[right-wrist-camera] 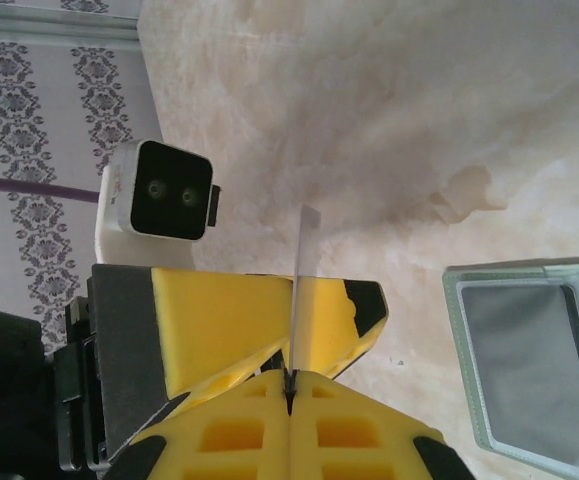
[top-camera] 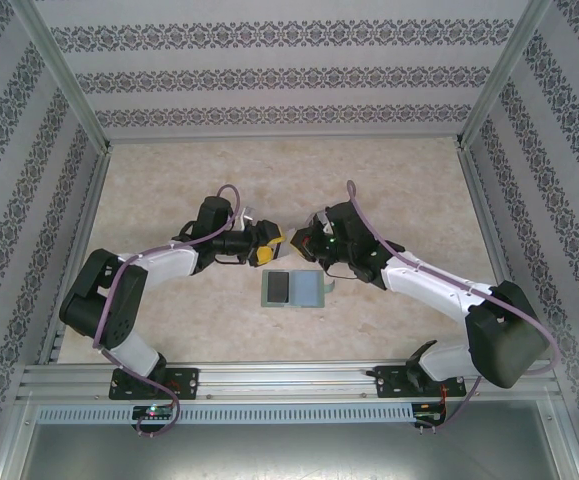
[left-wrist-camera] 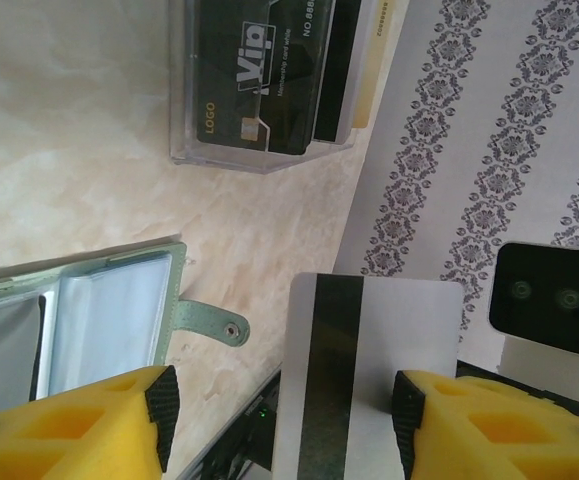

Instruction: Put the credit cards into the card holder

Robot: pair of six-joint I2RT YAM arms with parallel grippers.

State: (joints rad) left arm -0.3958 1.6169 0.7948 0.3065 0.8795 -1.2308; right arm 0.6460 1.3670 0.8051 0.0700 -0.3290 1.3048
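Marbled tabletop (top-camera: 169, 180): right hand (right-wrist-camera: 290, 385) clamps credit card (right-wrist-camera: 307, 245); left hand (left-wrist-camera: 284, 400) apart, straddling it.

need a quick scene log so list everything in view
card holder: one, sage green with grey pockets, open on table between the arms
held credit card: one, pale grey with black stripe, in right gripper
clear box: one, transparent, on table
boxed credit cards: at least two, dark and tan, inside clear box
table: one, beige marble look
walls: patterned, around table
left gripper: one, yellow, open, by held credit card
right gripper: one, yellow, shut on held credit card
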